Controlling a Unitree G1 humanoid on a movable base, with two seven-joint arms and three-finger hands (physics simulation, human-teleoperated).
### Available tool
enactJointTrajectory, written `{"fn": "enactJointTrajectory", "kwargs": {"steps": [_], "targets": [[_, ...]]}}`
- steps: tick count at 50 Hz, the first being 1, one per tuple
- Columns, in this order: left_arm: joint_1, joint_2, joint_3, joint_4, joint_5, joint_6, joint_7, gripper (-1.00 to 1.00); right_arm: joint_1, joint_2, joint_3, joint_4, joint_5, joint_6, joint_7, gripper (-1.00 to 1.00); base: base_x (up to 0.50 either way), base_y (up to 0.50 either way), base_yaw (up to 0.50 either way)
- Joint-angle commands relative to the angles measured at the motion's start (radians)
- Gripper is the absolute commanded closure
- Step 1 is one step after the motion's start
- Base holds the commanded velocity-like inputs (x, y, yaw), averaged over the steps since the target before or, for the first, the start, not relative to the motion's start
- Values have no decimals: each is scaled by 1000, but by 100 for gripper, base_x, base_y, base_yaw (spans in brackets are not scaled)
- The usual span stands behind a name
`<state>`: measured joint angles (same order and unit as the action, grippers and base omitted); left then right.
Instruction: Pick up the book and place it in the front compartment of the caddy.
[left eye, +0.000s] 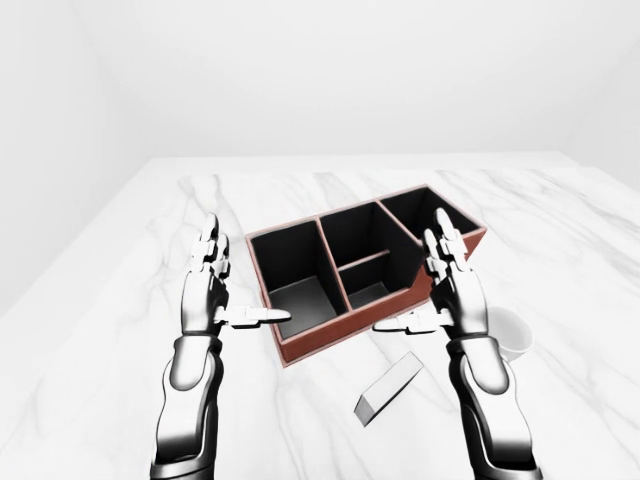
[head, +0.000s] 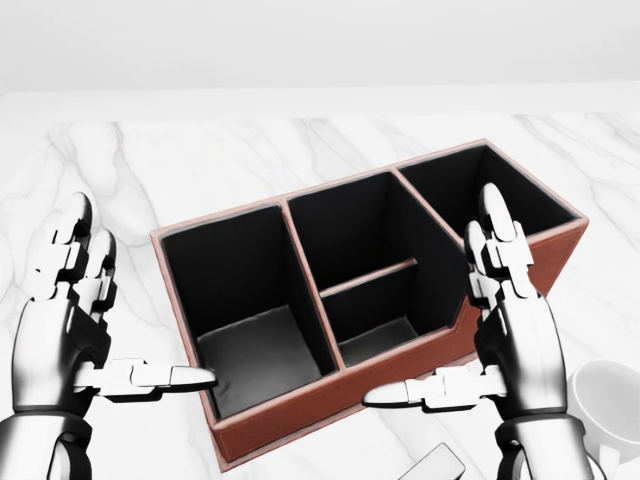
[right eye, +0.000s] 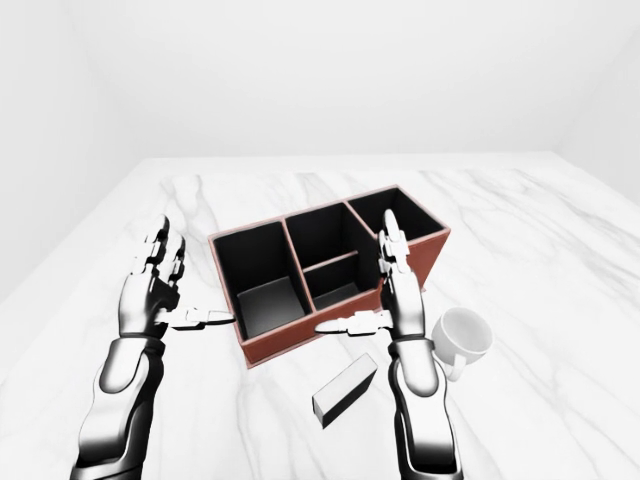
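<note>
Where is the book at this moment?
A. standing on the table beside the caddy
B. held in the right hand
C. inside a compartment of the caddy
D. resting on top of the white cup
A: the book stands on its long edge on the marble table, below the caddy in the right-eye view; neither open hand touches it.

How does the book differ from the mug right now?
The grey slab-shaped book stands on its long edge on the white marble table, below the reddish-brown caddy; the white round mug sits to the right of the right hand. The book is a closed block; the mug is hollow and open. Neither is held.
</note>
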<state>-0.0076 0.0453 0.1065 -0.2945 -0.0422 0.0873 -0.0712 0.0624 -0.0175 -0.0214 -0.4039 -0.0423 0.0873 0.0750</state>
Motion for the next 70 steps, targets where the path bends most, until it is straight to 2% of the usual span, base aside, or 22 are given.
{"fn": "enactJointTrajectory", "kwargs": {"steps": [1, 14, 27, 31, 41, 70], "targets": [[-3, 2, 4, -3, -3, 0, 0, -100, -1, -4, -1, -13, -31, 0, -2, -100, 0, 0, 0], [-7, 4, 9, 0, -5, 0, -1, -100, -15, -17, -23, -27, -95, 0, 2, -100, 0, 0, 0], [-8, 6, 10, -2, -5, 0, -1, -100, -26, -37, -60, -115, -186, 0, 70, -100, 0, 0, 0], [-8, 6, 11, 1, -5, 0, -2, -100, -25, -30, -69, -149, -161, 0, 108, -100, 0, 0, 0], [-7, 5, 10, 3, -3, 0, -1, -100, -26, -44, -82, -184, -197, 0, 142, -100, 0, 0, 0], [-11, 7, 12, 4, -4, 0, -1, -100, -5, -45, -80, -283, -300, 0, 251, -100, 0, 0, 0]]}}
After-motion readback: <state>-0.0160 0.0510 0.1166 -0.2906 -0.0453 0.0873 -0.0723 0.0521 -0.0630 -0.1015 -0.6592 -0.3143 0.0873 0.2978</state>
